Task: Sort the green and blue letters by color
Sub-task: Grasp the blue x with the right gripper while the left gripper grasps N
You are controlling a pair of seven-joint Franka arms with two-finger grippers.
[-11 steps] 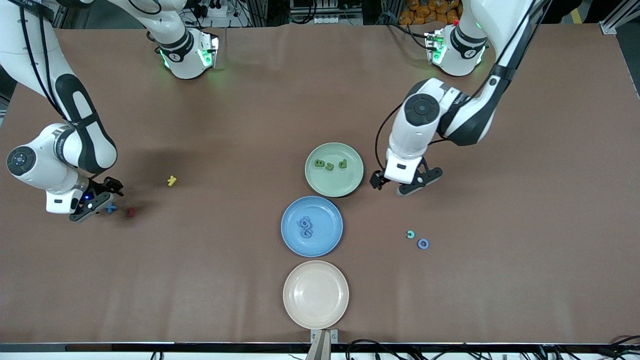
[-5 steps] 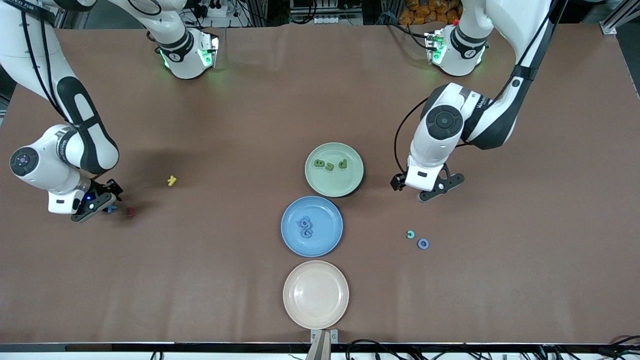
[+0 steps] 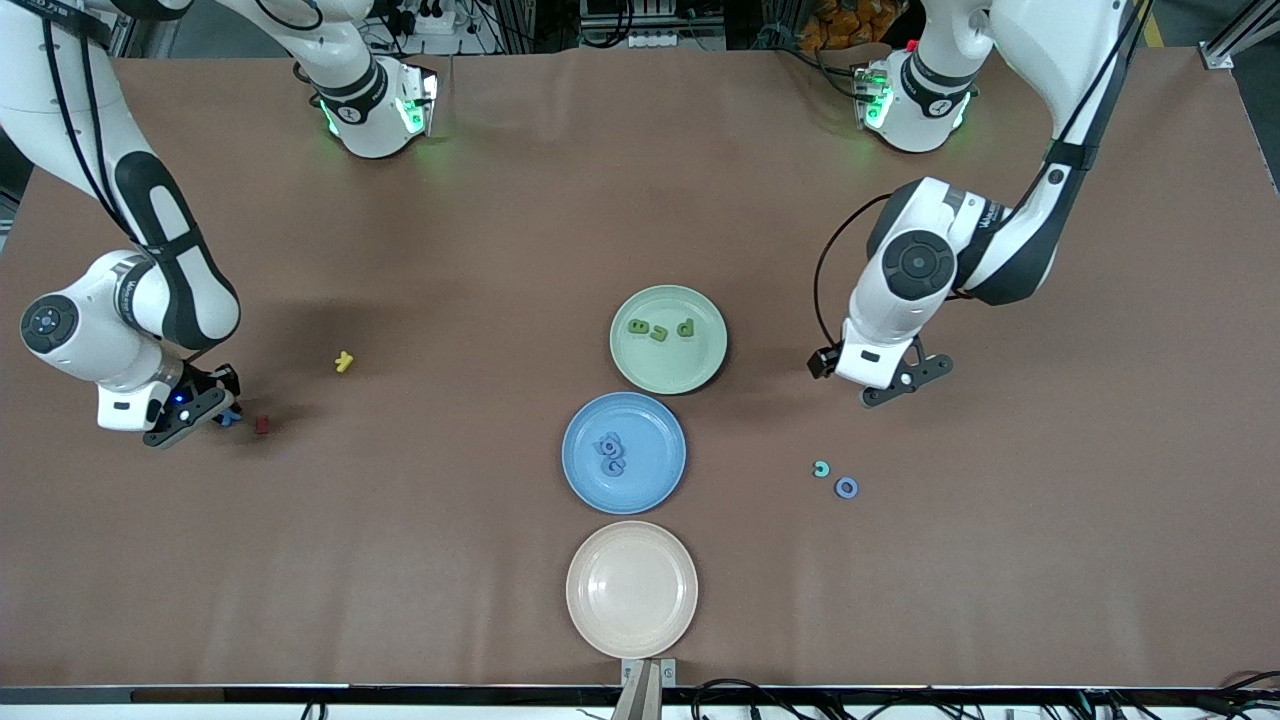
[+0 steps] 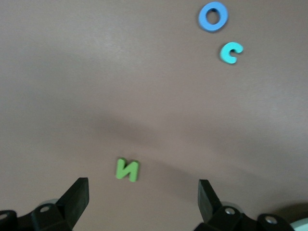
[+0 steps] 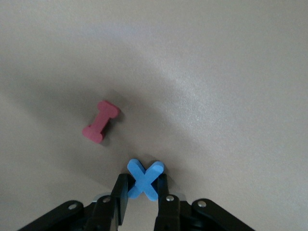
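The green plate [image 3: 668,339] already has three green letters [image 3: 659,329] on it. The blue plate [image 3: 624,452], nearer the camera, has a few blue letters [image 3: 610,453] piled on it. So much of the sorting looks done.

Some pieces are still out on the table [image 3: 450,560]. The right gripper [image 3: 207,405] is down at the table near the right arm's end, and its fingers are pinched tight on a blue plus [image 3: 229,416]. That one probably goes to the blue plate next. A small red piece [image 3: 262,424] lies just beside it, and a yellow piece [image 3: 344,361] sits a bit farther from the camera. Those two are not blue or green, so they likely stay.

The left gripper [image 3: 872,381] hangs over the table beside the green plate, toward the left arm's end, with its fingers spread wide and nothing in them. A blue ring [image 3: 846,487] and a teal C [image 3: 821,468] lie close together, nearer the camera than that gripper.

The left wrist view shows a green N [image 4: 127,170] on the table under the open gripper; the front view hides it under the arm. The right wrist view shows the plus clearly squeezed between the fingers [image 5: 120,192], which looks tiny from the front. A cream plate [image 3: 631,589] sits empty nearest the camera.
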